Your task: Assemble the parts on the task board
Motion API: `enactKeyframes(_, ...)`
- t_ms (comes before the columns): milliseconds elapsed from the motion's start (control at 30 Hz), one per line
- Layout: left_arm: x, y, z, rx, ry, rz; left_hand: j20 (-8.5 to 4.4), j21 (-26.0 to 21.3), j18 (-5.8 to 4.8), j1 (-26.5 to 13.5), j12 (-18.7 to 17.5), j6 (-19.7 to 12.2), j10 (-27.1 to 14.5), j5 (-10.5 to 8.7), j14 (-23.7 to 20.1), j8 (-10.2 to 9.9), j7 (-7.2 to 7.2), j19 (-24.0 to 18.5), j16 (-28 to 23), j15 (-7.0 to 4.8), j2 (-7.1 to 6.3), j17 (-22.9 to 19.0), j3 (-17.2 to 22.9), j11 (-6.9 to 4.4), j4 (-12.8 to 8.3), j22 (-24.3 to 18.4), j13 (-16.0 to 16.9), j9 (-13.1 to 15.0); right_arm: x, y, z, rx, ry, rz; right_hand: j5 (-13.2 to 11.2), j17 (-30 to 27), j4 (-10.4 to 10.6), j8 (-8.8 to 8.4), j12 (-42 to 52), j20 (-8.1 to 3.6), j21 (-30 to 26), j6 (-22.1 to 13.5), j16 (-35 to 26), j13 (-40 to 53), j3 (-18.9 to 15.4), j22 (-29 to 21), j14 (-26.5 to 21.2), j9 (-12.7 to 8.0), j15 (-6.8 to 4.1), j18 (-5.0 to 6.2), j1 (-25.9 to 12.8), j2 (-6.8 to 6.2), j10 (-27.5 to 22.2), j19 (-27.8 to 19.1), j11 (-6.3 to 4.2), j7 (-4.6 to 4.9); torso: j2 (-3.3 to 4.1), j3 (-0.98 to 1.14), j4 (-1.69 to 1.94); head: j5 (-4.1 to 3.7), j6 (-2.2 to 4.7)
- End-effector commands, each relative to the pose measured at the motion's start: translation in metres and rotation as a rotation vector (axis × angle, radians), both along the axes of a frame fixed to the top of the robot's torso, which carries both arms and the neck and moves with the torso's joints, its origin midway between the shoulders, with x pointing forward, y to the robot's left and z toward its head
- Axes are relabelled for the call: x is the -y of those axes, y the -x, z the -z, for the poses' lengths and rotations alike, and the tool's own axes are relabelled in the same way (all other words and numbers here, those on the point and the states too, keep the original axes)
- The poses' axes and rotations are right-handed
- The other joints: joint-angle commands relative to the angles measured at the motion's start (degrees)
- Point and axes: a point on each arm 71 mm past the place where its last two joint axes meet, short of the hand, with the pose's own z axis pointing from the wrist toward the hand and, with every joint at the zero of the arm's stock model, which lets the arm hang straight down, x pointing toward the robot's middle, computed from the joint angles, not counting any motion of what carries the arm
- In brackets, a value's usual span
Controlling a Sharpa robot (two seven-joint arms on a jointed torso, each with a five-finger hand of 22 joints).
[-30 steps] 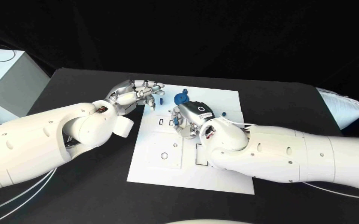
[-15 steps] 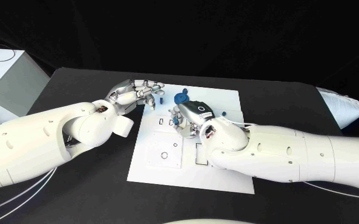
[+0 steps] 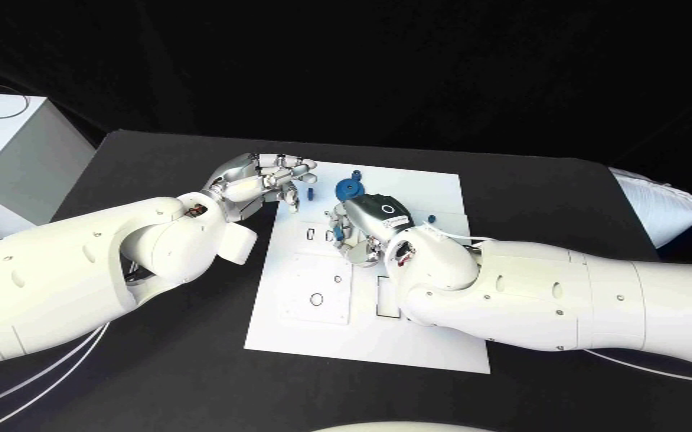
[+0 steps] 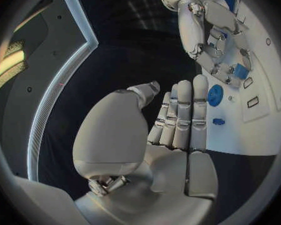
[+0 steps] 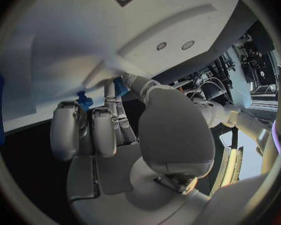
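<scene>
White board [image 3: 418, 337] mid-table in head view; I see blue gear [image 3: 348, 190] at its far edge, left hand [image 3: 264, 180] beside it, right hand [image 3: 361, 227] over board. Left wrist view: left hand's fingers straight, apart, empty. Right wrist view: right hand pinches blue part [image 5: 120, 86].

Both hands crowd far board edge [image 3: 433, 187], near half [image 3: 361, 327] bare

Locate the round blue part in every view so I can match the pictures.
Head view: round blue part on the task board, near its far edge.
Left wrist view: just beyond the left hand.
Right wrist view: cannot tell.
Shared landmark: the task board.
</scene>
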Motion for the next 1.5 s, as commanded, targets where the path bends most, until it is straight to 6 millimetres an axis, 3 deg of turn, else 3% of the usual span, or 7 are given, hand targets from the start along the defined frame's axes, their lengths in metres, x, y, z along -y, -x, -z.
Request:
enactKeyframes(33,0.002,0.001,-0.001,0.004,0.009,0.019,0.01,0.2,0.95,-0.23,0.16,-0.36,-0.53,0.19,-0.24,0.25,0.47,-0.57,0.32,-0.16,0.25,-0.09,0.11,0.06,-0.15,0.04,0.08,0.08,0.0,0.001,0.001,-0.004,0.023,-0.013,-0.42,3.35,-0.01,-0.32,-0.18,0.33,-0.25,-0.38,-0.4,-0.04,-0.49,5.1,2.72,-0.09,0.34,0.3,-0.14,-0.38,0.04,0.8,0.43,-0.02,-0.02,0.0,0.01,-0.01,-0.02)
enactKeyframes(1500,0.0,0.001,0.0,0.003,0.006,0.011,0.01,0.2,0.95,-0.23,0.16,-0.36,-0.53,0.19,-0.24,0.25,0.47,-0.57,0.32,-0.16,0.25,-0.09,0.11,0.06,-0.15,0.04,0.08,0.08,0.01,0.006,0.004,-0.022,0.021,0.01,-0.51,2.9,0.56,-0.71,0.24,0.36,-0.94,-0.56,-0.77,0.08,-1.51,4.73,2.59,-0.28,0.31,0.44,-0.42,-0.29,0.24,0.62,0.41,0.0,0.0,0.04,0.02,-0.06,0.02)
